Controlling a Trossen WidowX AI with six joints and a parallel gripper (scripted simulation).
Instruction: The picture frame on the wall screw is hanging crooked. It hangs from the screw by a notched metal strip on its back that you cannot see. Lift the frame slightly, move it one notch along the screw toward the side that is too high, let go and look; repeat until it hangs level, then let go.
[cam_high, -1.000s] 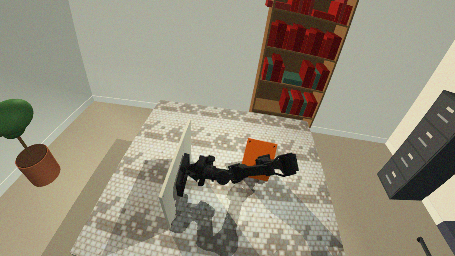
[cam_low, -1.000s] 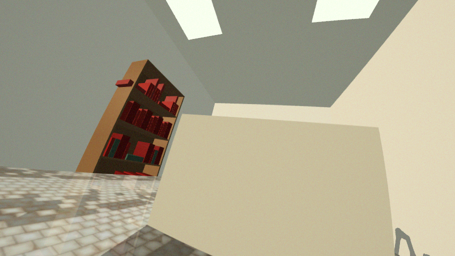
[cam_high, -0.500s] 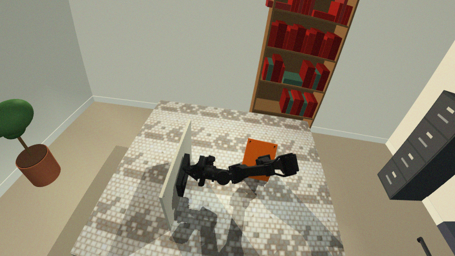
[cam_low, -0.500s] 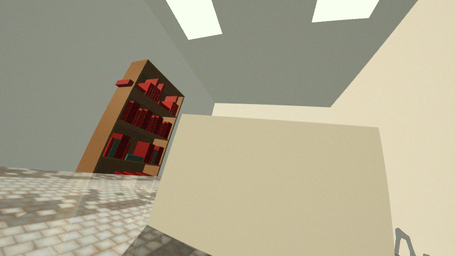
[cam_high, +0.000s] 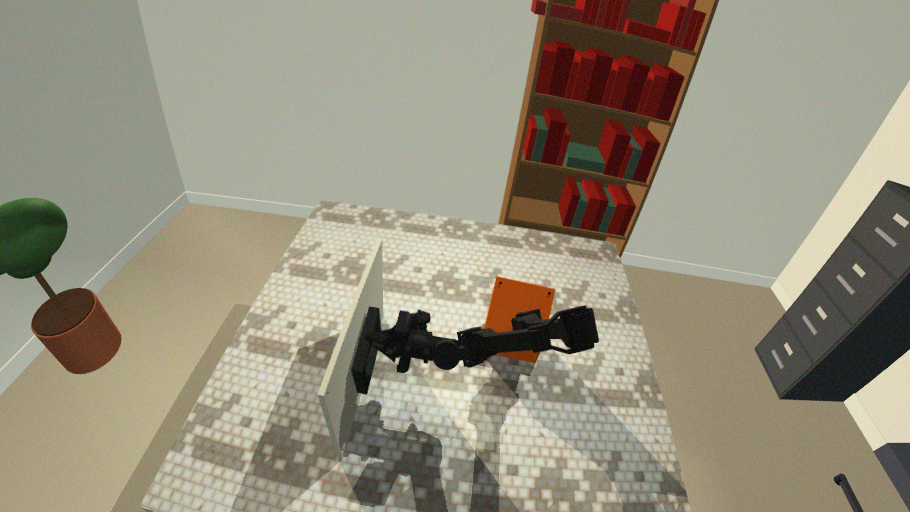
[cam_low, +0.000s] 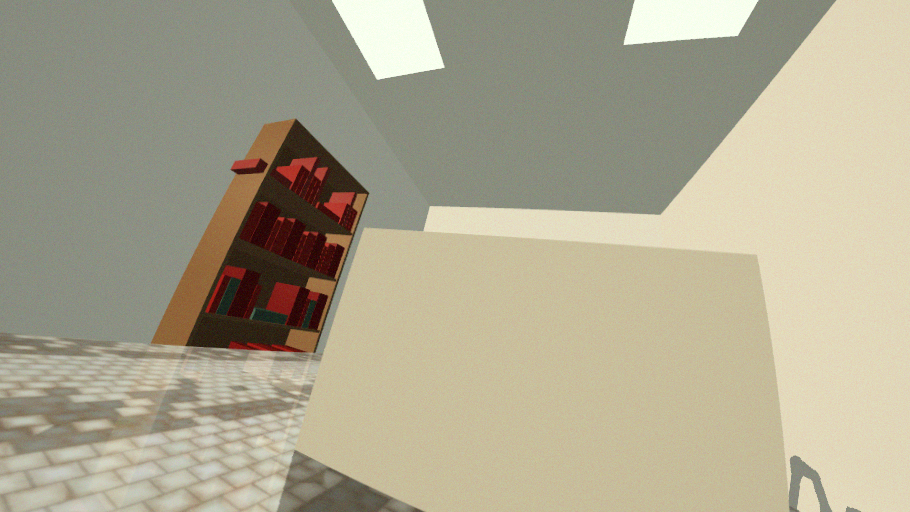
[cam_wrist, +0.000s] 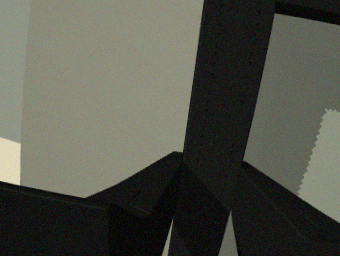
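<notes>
The black picture frame hangs on the near face of a pale upright panel. In the wrist view one bar of the frame runs slanted from the top edge down between my fingers. My gripper is shut on that bar, one fingertip against each side. The screw and the notched strip are hidden. How far the frame is off level I cannot tell from these views. The exterior view shows only the panel's back, with frame and gripper hidden.
My arm reaches across a brick-patterned table top from the right. An orange plate with dark holes lies beneath the arm. A bookcase, a potted plant and a dark cabinet stand beyond the table.
</notes>
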